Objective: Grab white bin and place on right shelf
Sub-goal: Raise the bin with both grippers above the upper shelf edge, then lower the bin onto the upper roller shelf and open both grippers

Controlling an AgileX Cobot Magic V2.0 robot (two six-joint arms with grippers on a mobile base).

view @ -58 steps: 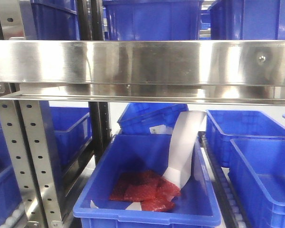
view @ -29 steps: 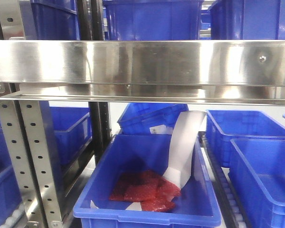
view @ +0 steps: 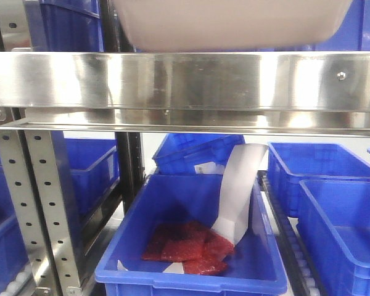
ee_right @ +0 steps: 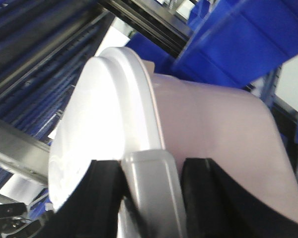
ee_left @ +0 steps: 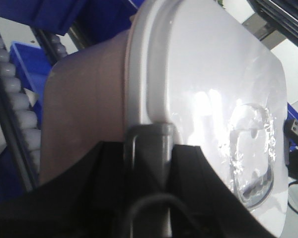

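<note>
The grab part looks done: the white bin is up at the level of the right shelf, its underside showing just above the broad front rail. From the front view I cannot tell whether it rests on the shelf deck or hangs a little clear of it. What seems left is setting it down fully and letting go.

Both arms hold it, 1 at each end. The left gripper has its jaws clamped over the lid rim, and the right gripper does the same at the opposite end. Only the grey upper finger shows in each wrist view, so the lower one is presumably tucked under the rim.

The bin is smooth moulded plastic with a pale pinkish-beige wall and rounded corners. Its flat lid is glossy white and catches a hard glare, with a clear oval handle recess near one end. The shelf is polished stainless steel, mirror-like along the rail, carried on a perforated upright.

Below sits a blue open crate of stiff, thick-rimmed plastic, holding soft red packets and a curled white paper strip.
</note>
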